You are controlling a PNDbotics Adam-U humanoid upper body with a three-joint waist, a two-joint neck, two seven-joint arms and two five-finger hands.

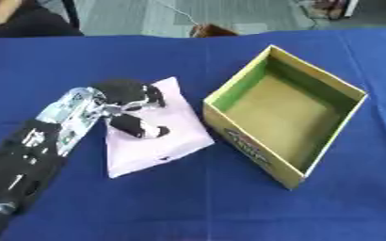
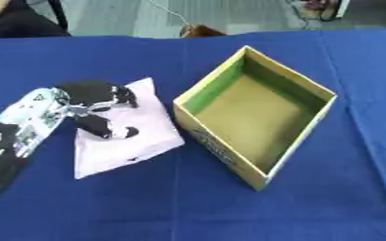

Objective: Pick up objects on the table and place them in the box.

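We're seeing the left robot hand [image 1: 130,106] lying on top of a pale pink flat packet [image 1: 159,141], fingers curled down onto it, thumb extended; whether they're actually gripping it we can't tell. Packet is lying flat on the blue surface [image 1: 188,207], just left of the open yellow cardboard box [image 1: 254,150]. Box is sitting empty, upright.

You look down from the head through two side-by-side eyes, facing forward over the blue tabletop [image 1: 229,207]. Both views share the open box [image 1: 311,141] and pale sheet [image 2: 122,146], close in; the right eye shows them shifted leftward.
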